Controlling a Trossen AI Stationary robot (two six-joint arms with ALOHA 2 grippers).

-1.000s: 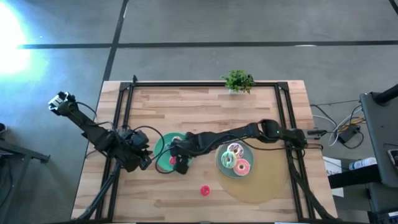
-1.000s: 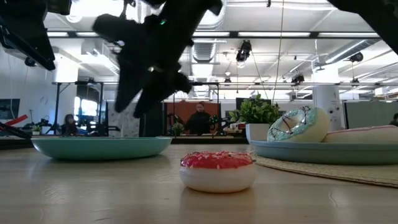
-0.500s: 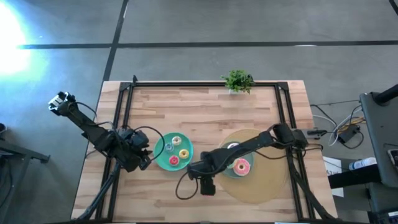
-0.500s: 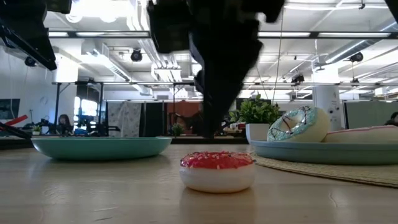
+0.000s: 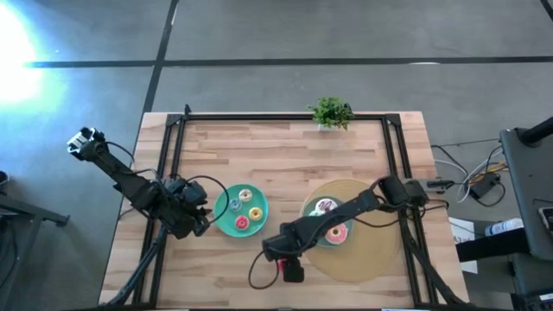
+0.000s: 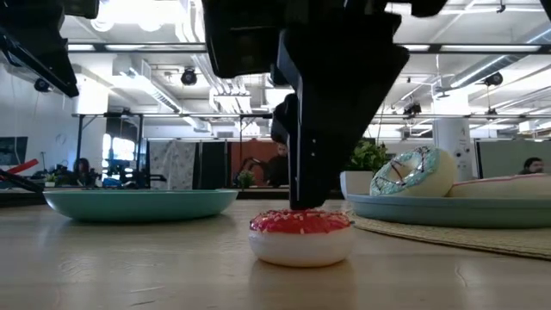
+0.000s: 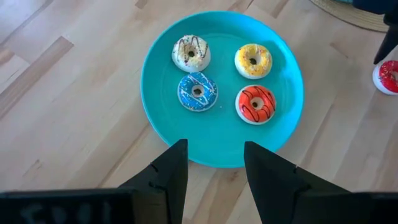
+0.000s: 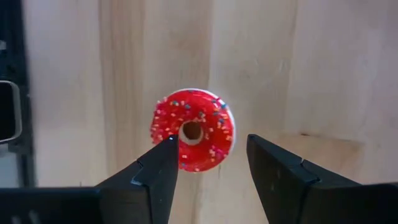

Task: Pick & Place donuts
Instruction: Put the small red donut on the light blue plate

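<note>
A red sprinkled donut (image 8: 193,130) lies flat on the bare wood near the table's near edge, also seen in the low view (image 6: 301,237). My right gripper (image 8: 211,144) is open and points down right over it, one finger on either side of the ring; in the high view (image 5: 289,270) it hides the donut. My left gripper (image 7: 214,149) is open and waits at the left side of the left teal plate (image 7: 283,68). That plate holds a white, a yellow, a blue and an orange donut.
A second teal plate (image 5: 313,226) with pink and white donuts sits on a round tan mat (image 5: 367,255) right of the red donut. A small potted plant (image 5: 330,112) stands at the far edge. Bare wood lies at the near left.
My right gripper has travelled from over the left plate's near rim toward the table's near edge and a little right, then come down over the red donut. The donut has stayed where it was. The left arm has kept still.
</note>
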